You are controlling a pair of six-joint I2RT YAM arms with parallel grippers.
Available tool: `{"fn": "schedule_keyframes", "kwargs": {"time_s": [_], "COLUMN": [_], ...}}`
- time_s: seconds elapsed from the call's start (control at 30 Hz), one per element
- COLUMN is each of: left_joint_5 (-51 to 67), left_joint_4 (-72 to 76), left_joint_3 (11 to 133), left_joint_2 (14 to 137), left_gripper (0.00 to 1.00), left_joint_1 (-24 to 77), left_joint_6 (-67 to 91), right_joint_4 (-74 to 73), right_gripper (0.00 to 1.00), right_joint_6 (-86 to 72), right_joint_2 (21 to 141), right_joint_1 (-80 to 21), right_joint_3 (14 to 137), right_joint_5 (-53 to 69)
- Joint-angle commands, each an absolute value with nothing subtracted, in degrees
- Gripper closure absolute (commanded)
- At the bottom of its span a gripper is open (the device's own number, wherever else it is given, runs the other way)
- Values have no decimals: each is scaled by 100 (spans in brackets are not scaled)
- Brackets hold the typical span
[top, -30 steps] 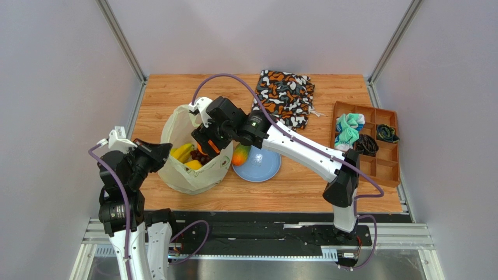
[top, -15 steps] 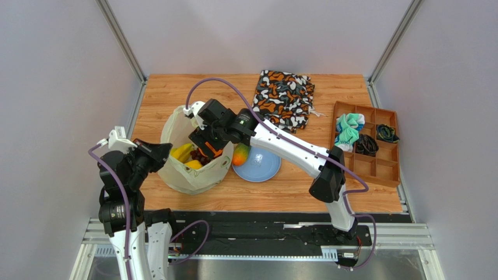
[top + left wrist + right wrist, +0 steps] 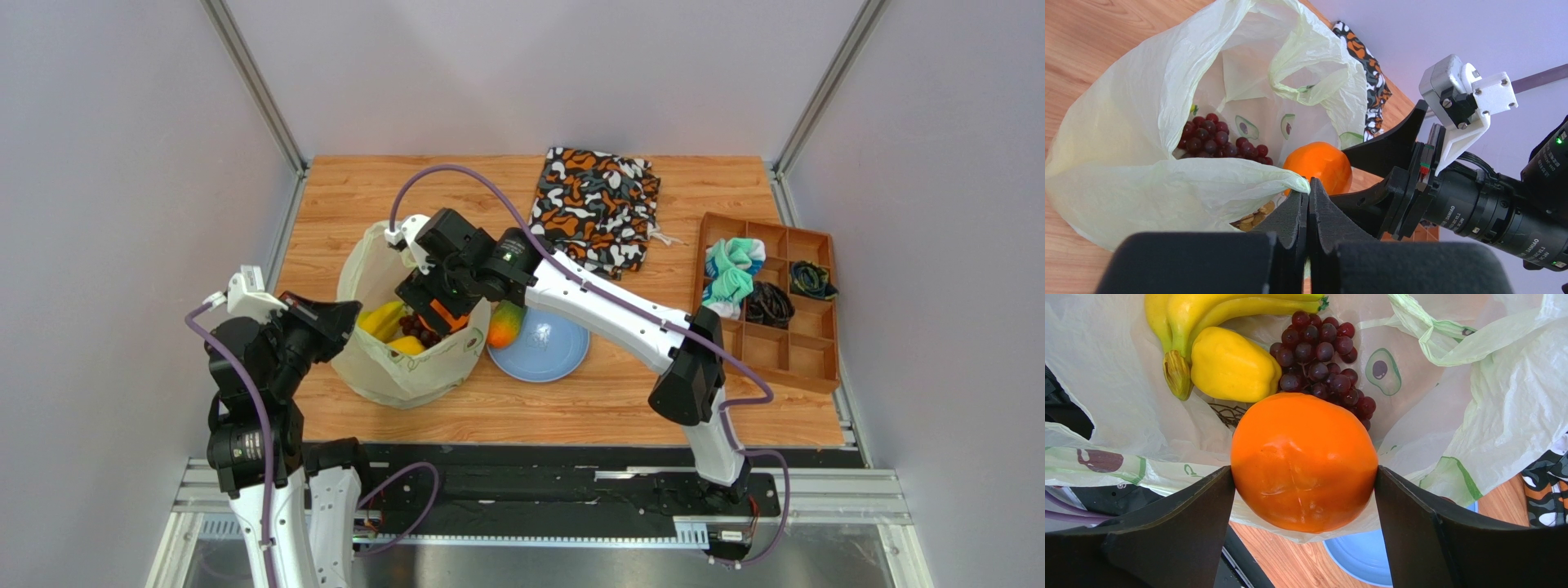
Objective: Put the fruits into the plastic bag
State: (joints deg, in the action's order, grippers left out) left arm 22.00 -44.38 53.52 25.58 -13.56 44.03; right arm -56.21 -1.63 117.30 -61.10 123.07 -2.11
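Observation:
The pale yellow-green plastic bag (image 3: 405, 368) lies open on the table's left part. My left gripper (image 3: 1309, 191) is shut on the bag's left rim (image 3: 1229, 184) and holds it up. My right gripper (image 3: 1303, 478) is opening around the orange (image 3: 1304, 460) over the bag's mouth, above its right rim. Inside the bag lie yellow bananas (image 3: 1223, 309), a small yellow fruit (image 3: 1232, 366) and dark purple grapes (image 3: 1321, 361). The red-green mango (image 3: 504, 325) lies on the blue plate (image 3: 552, 355), right of the bag.
A patterned orange-black-white cloth bag (image 3: 597, 202) lies at the back. A brown compartment tray (image 3: 810, 349) with small cloth items stands at the right edge. The right arm reaches across the table's middle.
My right gripper has moved a little down with the orange, over the bag's mouth. In the last half second neither arm moved. The left arm stayed still.

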Motion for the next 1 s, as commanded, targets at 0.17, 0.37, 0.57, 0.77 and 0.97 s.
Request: {"fn": "schedule_keyframes", "kwargs": {"time_s": [0.17,0.37,0.57,0.77,0.97], "left_joint_5": [2250,2250,2233,2127,2109], "left_joint_4": [-4403,-4412,-4430,-4526,-4509], "left_joint_3": [5353,5344,5353,5414,5405], "left_joint_2": [2496,2496,2496,2479,2479], "left_gripper": [100,100,100,100,100], "left_joint_1": [-1345,-1345,-1353,-1345,-1353], "left_joint_6": [4395,4395,4386,4316,4333], "right_joint_4": [-5449,-5256,-4852,-4439,-3473], "right_gripper": [9,9,10,10,12], "right_joint_6": [-88,-97,-158,-631,-1817], "right_joint_2": [11523,11339,10856,10197,9019], "right_joint_1": [-6152,-6144,-6143,-5828,-4643], "right_joint_3": [12428,12261,12050,11587,9978], "right_joint_5": [-79,105,132,166,597]}}
